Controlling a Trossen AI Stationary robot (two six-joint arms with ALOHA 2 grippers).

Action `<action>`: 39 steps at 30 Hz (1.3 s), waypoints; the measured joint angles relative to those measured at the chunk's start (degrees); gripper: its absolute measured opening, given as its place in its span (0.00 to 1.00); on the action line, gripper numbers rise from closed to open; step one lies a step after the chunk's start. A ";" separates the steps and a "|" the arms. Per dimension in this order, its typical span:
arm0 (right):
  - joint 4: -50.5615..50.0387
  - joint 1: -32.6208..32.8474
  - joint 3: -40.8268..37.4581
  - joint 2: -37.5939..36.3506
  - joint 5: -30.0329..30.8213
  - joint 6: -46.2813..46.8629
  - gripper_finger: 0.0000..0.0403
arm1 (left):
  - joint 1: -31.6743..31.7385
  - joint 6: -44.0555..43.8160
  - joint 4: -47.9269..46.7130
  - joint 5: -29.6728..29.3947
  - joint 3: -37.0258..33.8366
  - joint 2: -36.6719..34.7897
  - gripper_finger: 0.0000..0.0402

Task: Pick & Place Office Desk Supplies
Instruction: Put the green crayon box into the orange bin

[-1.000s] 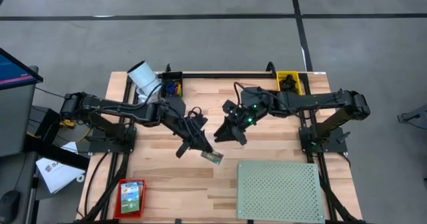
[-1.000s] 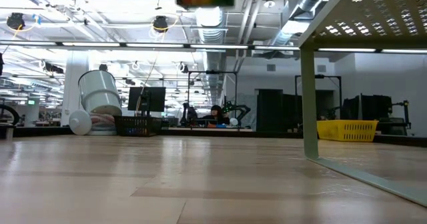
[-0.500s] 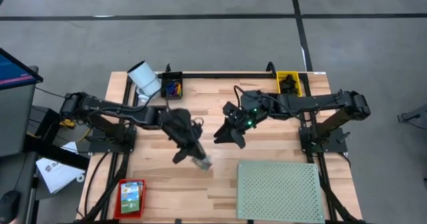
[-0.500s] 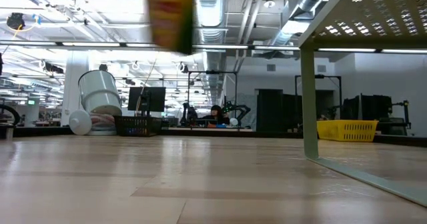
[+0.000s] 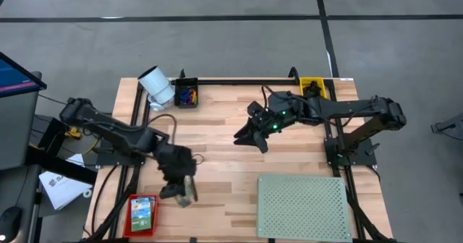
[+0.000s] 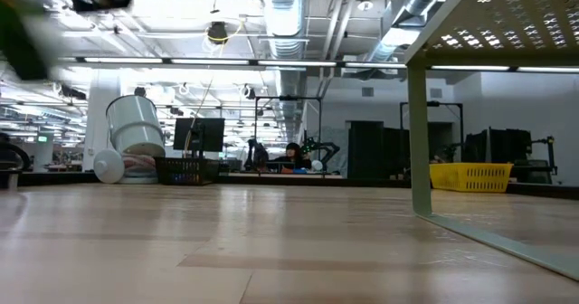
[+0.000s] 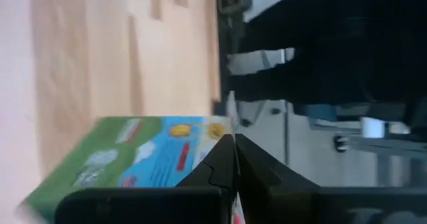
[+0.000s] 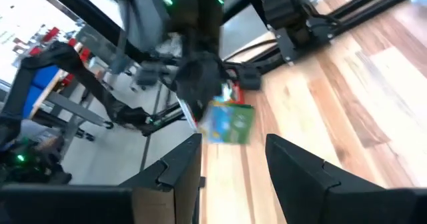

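Observation:
My left gripper [image 5: 178, 188] is over the table's near-left part, shut on a green box [image 5: 188, 194] with blue and yellow print [image 7: 133, 159]. The right wrist view shows the same box [image 8: 231, 123] off the tabletop. A red open tray with a green and blue packet in it sits at the near-left corner, just left of the held box. My right gripper [image 5: 249, 136] hovers open over the table's middle, its fingers [image 8: 180, 167] apart with nothing between them. Small colourful supplies sit in a black bin [image 5: 187, 95] at the far edge. My left gripper pinches a thin edge of the green box [image 7: 223, 134] between its two nearly closed fingers; the box body sticks out to one side of them. The box is lifted clear of the table [image 8: 231, 123]. Which edge or flap it is does not show.
A white cylinder [image 5: 155, 86] lies at the far-left corner beside the black bin. A yellow bin [image 5: 312, 89] sits at the far edge on the right. The pale green perforated board [image 5: 304, 205] stands on legs [image 6: 417, 132] over the near-right part.
My left gripper has carried the green box from the table's middle toward the near-left corner, ending beside the red tray. The box has turned in the hold along the way. In the low view it swept leftward across the top of the picture.

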 joint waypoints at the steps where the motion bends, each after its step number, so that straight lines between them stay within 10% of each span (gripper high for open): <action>1: -0.54 -0.09 -0.07 -0.32 0.07 -0.15 0.41 | -1.08 -2.32 -0.68 0.00 0.00 -1.17 0.00; 24: 0.07 -0.60 -0.07 -1.10 1.37 -4.84 0.41 | -21.51 -56.10 -5.06 -23.40 0.09 -19.43 0.00; 39: -0.09 -0.58 -0.07 -1.08 1.35 -6.37 0.41 | -47.04 -84.77 3.71 -54.71 -6.80 -19.14 0.00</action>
